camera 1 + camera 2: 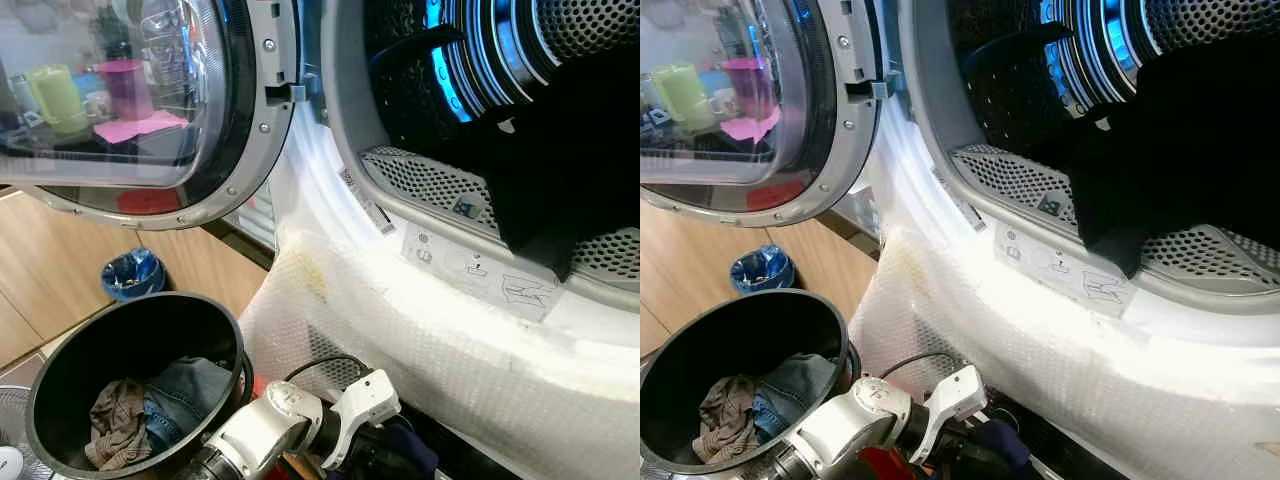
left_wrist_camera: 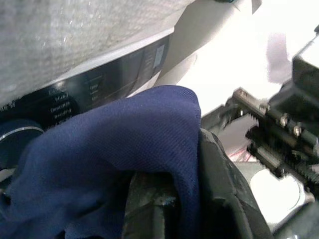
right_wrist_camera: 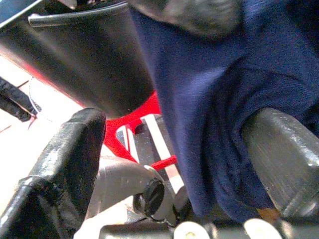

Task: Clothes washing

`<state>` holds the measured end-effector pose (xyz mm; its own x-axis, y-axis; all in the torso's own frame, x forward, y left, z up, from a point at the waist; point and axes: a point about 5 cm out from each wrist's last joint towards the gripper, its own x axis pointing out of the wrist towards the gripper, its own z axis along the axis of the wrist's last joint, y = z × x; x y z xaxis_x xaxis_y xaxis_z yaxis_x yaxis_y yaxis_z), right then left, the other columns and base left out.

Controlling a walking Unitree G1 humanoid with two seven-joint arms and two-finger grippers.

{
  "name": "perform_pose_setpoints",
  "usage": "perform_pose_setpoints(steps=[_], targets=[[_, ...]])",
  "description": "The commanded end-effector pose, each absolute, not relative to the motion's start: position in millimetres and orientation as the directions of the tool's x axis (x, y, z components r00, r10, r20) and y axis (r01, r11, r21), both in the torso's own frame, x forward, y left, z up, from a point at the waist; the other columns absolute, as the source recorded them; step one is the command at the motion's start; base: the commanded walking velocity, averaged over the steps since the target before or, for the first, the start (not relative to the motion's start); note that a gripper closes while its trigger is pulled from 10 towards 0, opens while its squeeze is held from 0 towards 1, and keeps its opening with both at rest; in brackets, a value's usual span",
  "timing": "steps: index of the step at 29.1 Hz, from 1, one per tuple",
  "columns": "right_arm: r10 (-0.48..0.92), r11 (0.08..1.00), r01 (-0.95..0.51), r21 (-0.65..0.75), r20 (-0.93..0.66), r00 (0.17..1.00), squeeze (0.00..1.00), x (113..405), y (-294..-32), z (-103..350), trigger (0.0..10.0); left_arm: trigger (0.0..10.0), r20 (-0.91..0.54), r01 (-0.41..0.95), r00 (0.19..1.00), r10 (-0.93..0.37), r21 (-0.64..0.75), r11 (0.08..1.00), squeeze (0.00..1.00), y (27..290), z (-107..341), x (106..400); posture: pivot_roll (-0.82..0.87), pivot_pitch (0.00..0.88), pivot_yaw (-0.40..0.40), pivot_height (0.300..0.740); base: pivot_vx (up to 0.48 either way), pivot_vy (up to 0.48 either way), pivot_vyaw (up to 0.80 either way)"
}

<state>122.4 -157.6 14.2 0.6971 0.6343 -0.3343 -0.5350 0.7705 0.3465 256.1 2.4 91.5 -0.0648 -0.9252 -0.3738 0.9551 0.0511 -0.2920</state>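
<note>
Navy garment pinched between left fingers

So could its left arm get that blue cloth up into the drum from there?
Probably yes. The left gripper is shut on the navy garment, low beside the black bucket. The washer door stands swung open and the drum opening above is unblocked, with a black garment already draped inside.

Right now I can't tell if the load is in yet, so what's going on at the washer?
The washing machine door stands open and a black garment already lies in the drum. The left end effector is shut on a navy blue garment low in front of the machine, and the right end effector is open against the same cloth. More clothes wait in the black basket.
</note>
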Motion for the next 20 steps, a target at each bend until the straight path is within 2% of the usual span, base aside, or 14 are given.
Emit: perform_pose_setpoints(steps=[1,4,6,7,20], targets=[[0.616,0.786,-0.514,0.344,-0.363,0.699,0.0,121.8,-156.2,11.0,10.0,0.0,-0.36,0.965,-0.066,-0.931,-0.262,0.033,0.0,-2.9,99.0,258.0,0.06,0.051,0.002,0.74,0.0,0.0,0.0],[0.503,0.863,-0.422,0.277,-0.414,0.759,0.0,133.7,-162.6,2.9,10.0,0.0,-0.345,0.964,-0.077,-0.935,-0.264,0.018,0.0,-4.2,103.1,257.7,0.07,0.061,0.001,0.74,0.0,0.0,0.0],[0.478,0.877,-0.397,0.269,-0.422,0.771,0.0,136.3,-163.9,0.9,10.0,0.0,-0.343,0.965,-0.08,-0.936,-0.263,0.014,0.0,-3.8,104.0,257.8,0.07,0.061,0.001,0.74,0.0,0.0,0.0],[0.439,0.896,-0.357,0.264,-0.406,0.802,0.0,142.1,-165.6,0.5,10.0,0.0,-0.342,0.964,-0.08,-0.936,-0.264,0.014,0.0,-2.4,105.0,258.4,0.07,0.065,0.003,0.74,0.0,0.0,0.0],[0.385,0.913,-0.288,0.29,-0.377,0.842,0.0,162.2,-153.3,-9.9,10.0,0.0,-0.308,0.962,-0.098,-0.946,-0.272,-0.011,0.0,-3.0,115.5,258.6,0.09,0.087,0.01,0.74,0.0,0.0,0.0]])
